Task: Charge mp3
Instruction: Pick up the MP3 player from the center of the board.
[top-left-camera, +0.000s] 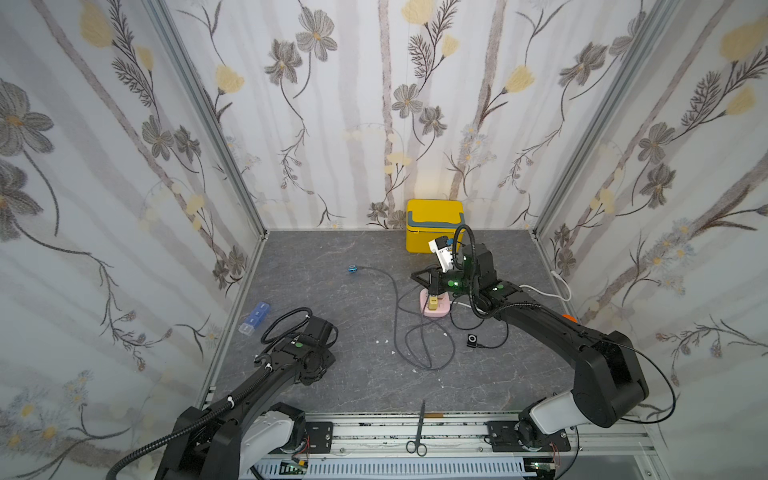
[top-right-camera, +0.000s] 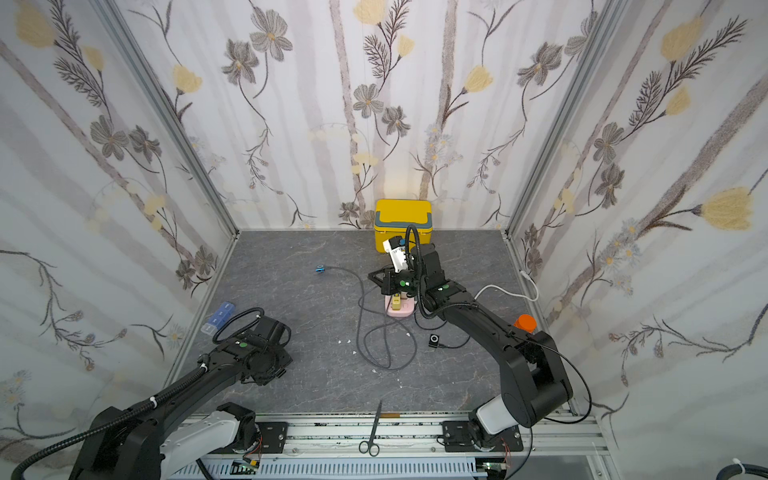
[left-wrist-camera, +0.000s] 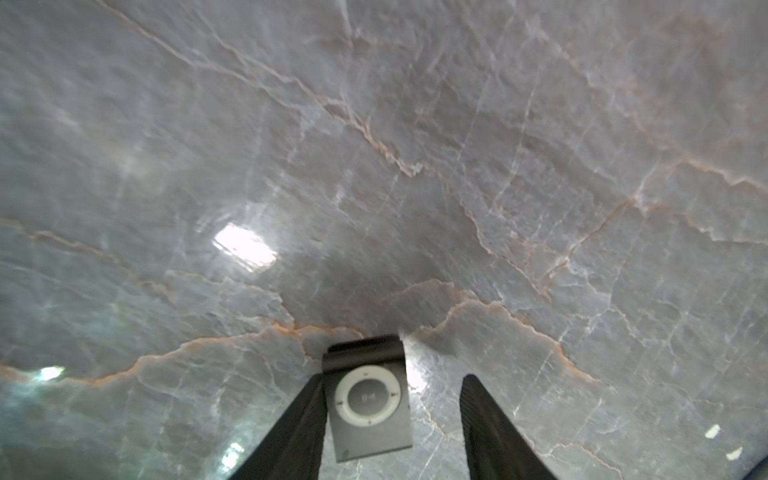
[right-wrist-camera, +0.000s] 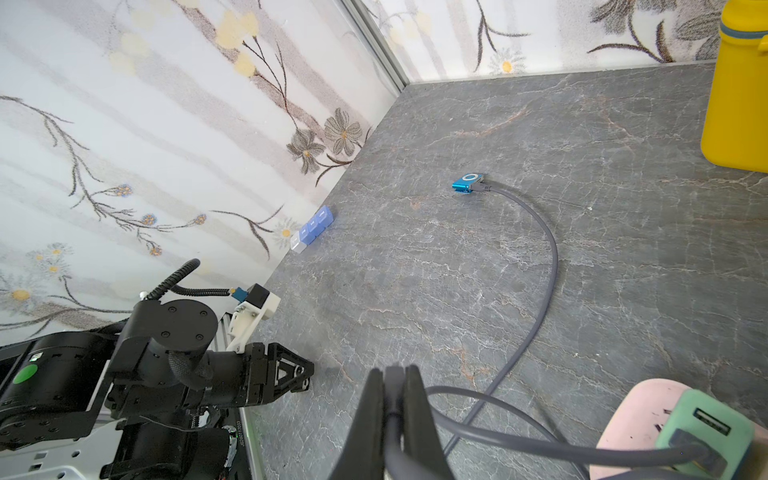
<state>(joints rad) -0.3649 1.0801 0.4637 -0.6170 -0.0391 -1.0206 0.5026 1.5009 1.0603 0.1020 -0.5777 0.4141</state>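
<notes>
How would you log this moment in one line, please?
left gripper: open, grey mp3 player between jaws, against one finger | right gripper: shut on grey cable plugged into blue mp3 player

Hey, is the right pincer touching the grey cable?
Touching. The right wrist view shows the grey cable pinched between the closed jaws of the right pincer.

Blue mp3 player (top-right-camera: 320, 269) at one end of grey cable (top-right-camera: 360, 303), well apart from pink power strip (top-right-camera: 406, 311).
</notes>
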